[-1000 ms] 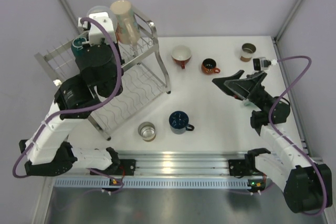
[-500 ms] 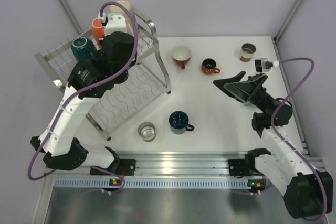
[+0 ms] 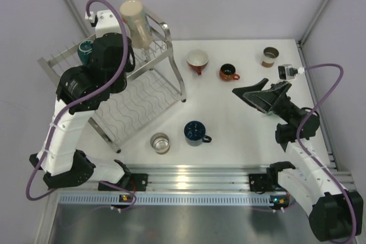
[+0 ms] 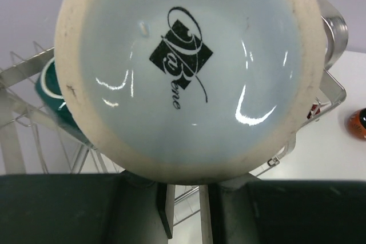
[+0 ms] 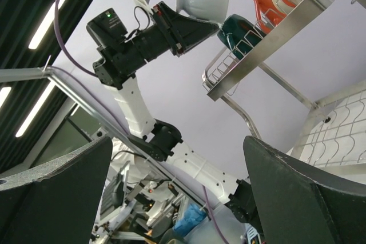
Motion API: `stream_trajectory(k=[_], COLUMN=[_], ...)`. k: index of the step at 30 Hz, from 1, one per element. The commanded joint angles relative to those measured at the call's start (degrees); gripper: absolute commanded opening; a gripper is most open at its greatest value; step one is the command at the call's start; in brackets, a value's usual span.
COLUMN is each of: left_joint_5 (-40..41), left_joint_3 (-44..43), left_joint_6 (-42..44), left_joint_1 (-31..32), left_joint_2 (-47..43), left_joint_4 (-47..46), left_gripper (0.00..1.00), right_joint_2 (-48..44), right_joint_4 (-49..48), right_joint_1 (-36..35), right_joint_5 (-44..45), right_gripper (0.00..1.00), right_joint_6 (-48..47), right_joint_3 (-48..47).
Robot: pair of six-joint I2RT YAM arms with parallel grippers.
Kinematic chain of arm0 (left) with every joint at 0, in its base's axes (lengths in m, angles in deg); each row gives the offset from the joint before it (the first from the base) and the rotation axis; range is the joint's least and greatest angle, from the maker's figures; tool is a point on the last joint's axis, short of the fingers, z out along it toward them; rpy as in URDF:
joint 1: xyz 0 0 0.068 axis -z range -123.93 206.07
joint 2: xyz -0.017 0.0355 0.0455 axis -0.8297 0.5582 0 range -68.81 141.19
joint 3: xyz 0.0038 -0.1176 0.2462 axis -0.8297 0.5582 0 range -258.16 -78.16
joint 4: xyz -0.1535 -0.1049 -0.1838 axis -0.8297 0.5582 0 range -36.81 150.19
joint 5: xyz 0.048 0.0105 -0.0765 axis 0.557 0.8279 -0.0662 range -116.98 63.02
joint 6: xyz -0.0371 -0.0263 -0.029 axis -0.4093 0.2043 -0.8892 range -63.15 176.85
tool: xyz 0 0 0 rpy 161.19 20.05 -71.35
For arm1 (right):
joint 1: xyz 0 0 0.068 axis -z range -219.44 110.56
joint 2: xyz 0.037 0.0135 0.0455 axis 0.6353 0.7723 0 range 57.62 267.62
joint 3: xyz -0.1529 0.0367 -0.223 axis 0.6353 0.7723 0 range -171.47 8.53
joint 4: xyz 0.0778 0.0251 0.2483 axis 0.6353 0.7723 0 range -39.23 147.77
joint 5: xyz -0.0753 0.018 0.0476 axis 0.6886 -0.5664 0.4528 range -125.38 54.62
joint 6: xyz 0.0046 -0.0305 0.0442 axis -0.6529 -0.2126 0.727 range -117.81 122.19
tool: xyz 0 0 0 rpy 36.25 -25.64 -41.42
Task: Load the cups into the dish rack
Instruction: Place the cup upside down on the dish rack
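From above, the dish rack (image 3: 143, 104) sat at the left of the tabletop (image 3: 240, 124) — the right gripper (image 3: 258, 91) hung well apart from it, jaws wide. Left wrist view: the left gripper (image 4: 184, 195) held the pale blue cup (image 4: 189, 72) in its jaws — rack behind it.

The pale cup (image 4: 189, 72) is covering most of the teal cup (image 4: 46, 84) and rack (image 4: 334, 27) in the left wrist view, its top running off-frame.
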Motion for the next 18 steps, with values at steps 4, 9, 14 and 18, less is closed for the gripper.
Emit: stream_trajectory(k=[4,9,14,18], left_joint_5=[8.04,10.85,11.91,13.32], left_joint_3=[-5.65,-8.46,-8.73,-8.64], left_joint_6=[-0.56,0.76,1.38,1.9], left_joint_1=[-1.43,-3.8,-5.39,-6.26], left_joint_2=[-1.43,-1.77,-2.83,-2.66], left_joint_4=[3.77,5.45,6.41,7.73], left_gripper=[0.0,0.0,0.0,0.0], right_joint_2=[-2.68,-3.39,-4.7,-5.15], right_joint_4=[1.26,3.37,6.8,8.29], right_joint_1=[0.78,0.78,0.78,0.78], right_joint_5=[-0.5,-1.2,-1.29,-1.46], right_gripper=[0.97,0.98,0.97,0.98], right_joint_6=[-2.96,-3.84,-6.38,-7.26], right_joint_3=[-2.41,-2.94,-3.47,-3.56])
